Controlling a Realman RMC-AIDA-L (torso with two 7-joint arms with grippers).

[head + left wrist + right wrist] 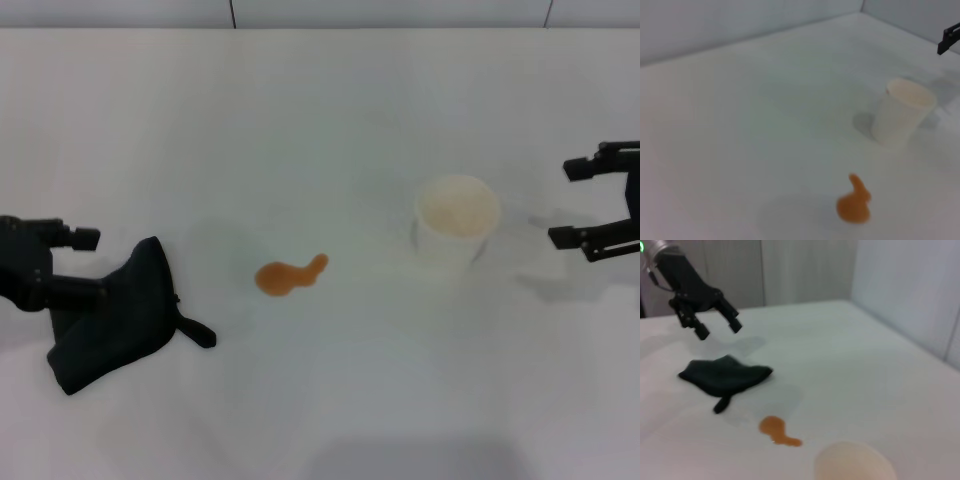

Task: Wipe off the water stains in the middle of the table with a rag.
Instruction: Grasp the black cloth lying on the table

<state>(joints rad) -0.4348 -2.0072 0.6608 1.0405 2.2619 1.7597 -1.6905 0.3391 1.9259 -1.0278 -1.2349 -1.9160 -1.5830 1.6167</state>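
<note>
The water stains (290,276) are one small orange-brown blotch with a short tail in the middle of the white table (320,110). The blotch also shows in the left wrist view (854,202) and the right wrist view (777,430). The dark rag (115,320) lies crumpled at the left, its strap tab pointing toward the stain. In the right wrist view the rag (725,375) lies flat on the table. My left gripper (90,263) is open and hovers just above the rag's far edge, as the right wrist view (718,330) shows. My right gripper (562,203) is open and empty at the far right.
A white paper cup (457,220) stands upright to the right of the stain, between it and the right gripper. It also shows in the left wrist view (902,118). A wall runs along the table's far edge.
</note>
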